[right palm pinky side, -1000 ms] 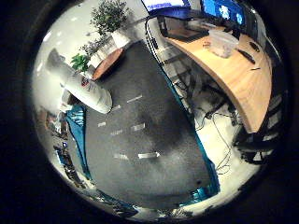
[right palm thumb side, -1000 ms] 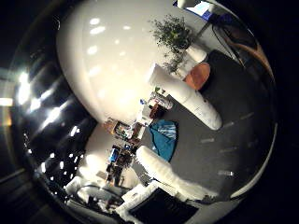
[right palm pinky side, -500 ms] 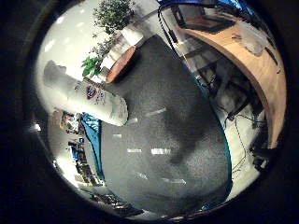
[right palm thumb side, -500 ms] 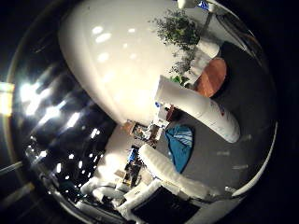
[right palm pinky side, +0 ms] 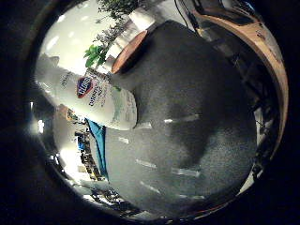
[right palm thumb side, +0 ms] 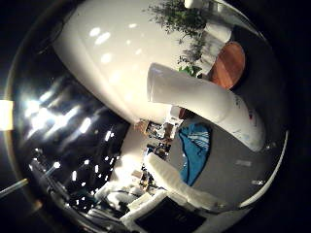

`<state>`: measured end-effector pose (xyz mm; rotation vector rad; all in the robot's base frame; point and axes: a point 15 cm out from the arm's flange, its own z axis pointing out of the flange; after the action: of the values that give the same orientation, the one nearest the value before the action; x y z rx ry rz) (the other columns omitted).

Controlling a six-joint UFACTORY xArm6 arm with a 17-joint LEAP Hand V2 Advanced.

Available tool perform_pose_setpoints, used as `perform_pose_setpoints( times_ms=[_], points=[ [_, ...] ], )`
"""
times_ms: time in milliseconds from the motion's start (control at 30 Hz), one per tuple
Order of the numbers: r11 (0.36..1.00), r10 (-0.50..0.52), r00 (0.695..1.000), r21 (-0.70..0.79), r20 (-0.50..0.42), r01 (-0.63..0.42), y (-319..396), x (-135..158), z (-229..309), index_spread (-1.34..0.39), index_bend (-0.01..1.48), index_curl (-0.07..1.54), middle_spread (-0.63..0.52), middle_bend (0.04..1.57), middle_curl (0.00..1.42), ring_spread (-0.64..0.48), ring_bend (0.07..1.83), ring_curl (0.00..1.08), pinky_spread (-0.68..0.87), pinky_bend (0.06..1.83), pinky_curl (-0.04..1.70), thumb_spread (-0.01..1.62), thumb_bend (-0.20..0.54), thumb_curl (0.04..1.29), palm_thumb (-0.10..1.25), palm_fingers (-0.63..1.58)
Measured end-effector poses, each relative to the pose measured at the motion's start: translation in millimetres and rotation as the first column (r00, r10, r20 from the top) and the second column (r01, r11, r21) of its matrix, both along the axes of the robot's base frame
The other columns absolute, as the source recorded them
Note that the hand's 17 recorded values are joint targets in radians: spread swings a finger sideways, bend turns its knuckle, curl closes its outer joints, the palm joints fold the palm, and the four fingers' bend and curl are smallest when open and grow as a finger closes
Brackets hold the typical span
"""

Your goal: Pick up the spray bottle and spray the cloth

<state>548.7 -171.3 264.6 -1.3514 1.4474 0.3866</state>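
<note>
Dark grey felt mat [right palm pinky side: 187, 140], white plastic spray bottle [right palm pinky side: 96, 98] standing near its edge, blue cloth [right palm thumb side: 194, 148] just beyond. Robot hand [right palm thumb side: 180, 182] loosely spread, empty. Could knock bottle over if closing off-centre.

White spray bottle [right palm pinky side: 96, 97] upright on grey mat [right palm pinky side: 187, 140].
</note>
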Motion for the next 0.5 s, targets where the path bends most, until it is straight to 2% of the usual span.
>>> perform_pose_setpoints(
  times_ms=[267,500],
  points=[
    [0.998,0.059,0.998,-0.007,-0.028,-0.06,14.3,9.0,-1.5,-0.22,0.15,0.25,0.15,0.23,0.34,0.16,0.42,0.24,0.41,0.59,0.28,0.98,-0.028,0.27,0.38,0.08],
    [0.996,0.081,0.997,-0.026,-0.011,-0.081,21.3,25.6,8.9,-0.21,0.15,0.25,0.15,0.23,0.34,0.16,0.42,0.24,0.41,0.58,0.28,0.97,-0.029,0.27,0.38,0.08]
  ],
)
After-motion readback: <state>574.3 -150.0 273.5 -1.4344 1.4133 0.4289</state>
